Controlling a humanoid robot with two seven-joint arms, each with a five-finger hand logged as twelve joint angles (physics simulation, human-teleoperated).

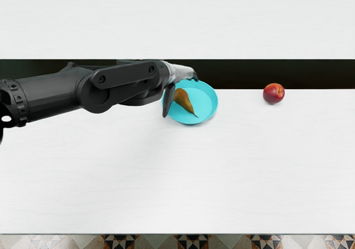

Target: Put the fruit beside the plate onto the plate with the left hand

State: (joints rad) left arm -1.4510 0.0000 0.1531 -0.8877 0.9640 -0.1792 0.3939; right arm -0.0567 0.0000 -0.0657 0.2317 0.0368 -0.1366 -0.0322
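Note:
A brown pear (185, 101) lies inside the shallow turquoise plate (206, 109) near the table's back edge. My left hand (176, 85) comes in from the left and hovers over the plate's left rim. Its fingers (168, 99) hang relaxed and spread, just left of the pear, holding nothing. A red apple (273, 93) sits on the table well to the right of the plate.
The white table (177, 171) stretches toward me, with a patterned floor below its front edge. A dark gap and a white counter (177, 27) run behind the plate. My left forearm (66, 93) covers the table's back left.

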